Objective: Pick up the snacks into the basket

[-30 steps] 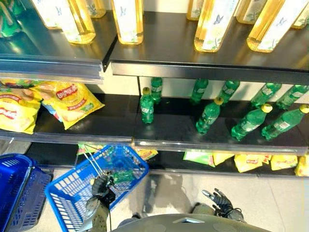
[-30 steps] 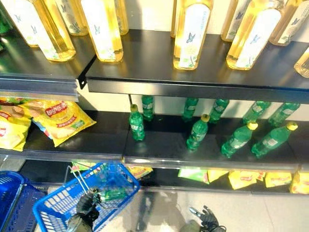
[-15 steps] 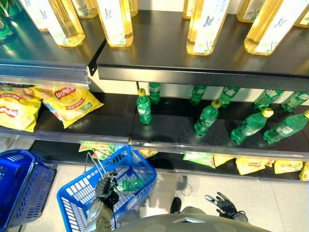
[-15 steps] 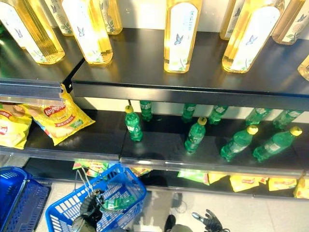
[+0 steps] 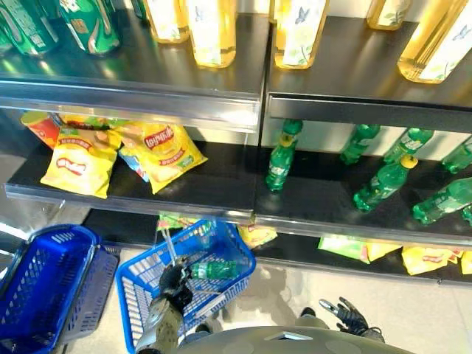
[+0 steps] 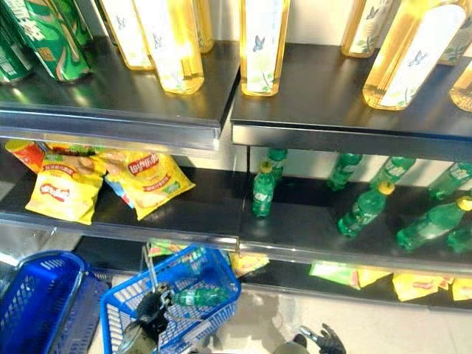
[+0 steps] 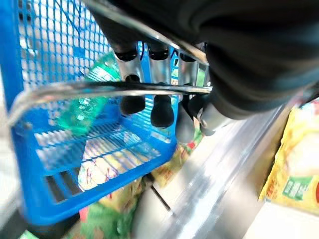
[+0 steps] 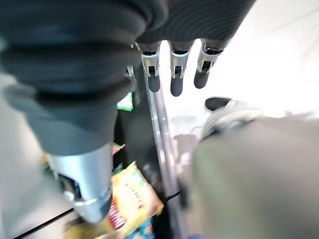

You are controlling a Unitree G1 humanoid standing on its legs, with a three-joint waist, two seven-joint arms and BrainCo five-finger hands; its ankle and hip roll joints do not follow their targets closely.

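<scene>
My left hand (image 5: pixel 175 279) is shut on the wire handles (image 7: pixel 124 89) of a blue basket (image 5: pixel 136 306) that hangs low in front of the shelves. A green bottle (image 5: pixel 217 271) lies inside it. Yellow snack bags (image 5: pixel 161 150) lie on the left part of the middle shelf, with another yellow bag (image 5: pixel 72 162) beside them. More yellow bags (image 5: pixel 346 248) lie on the bottom shelf. My right hand (image 5: pixel 345 316) hangs low at the right, open, its fingers (image 8: pixel 172 74) straight and holding nothing.
A stack of blue baskets (image 5: pixel 40 291) stands on the floor at the left. Green bottles (image 5: pixel 280 156) stand on the middle shelf to the right. Tall yellow bottles (image 5: pixel 214 29) and green cans (image 5: pixel 88 22) line the top shelf.
The camera has swung to the left, so the shelves have shifted right in the picture. My left hand still holds the basket and my right hand stays low.
</scene>
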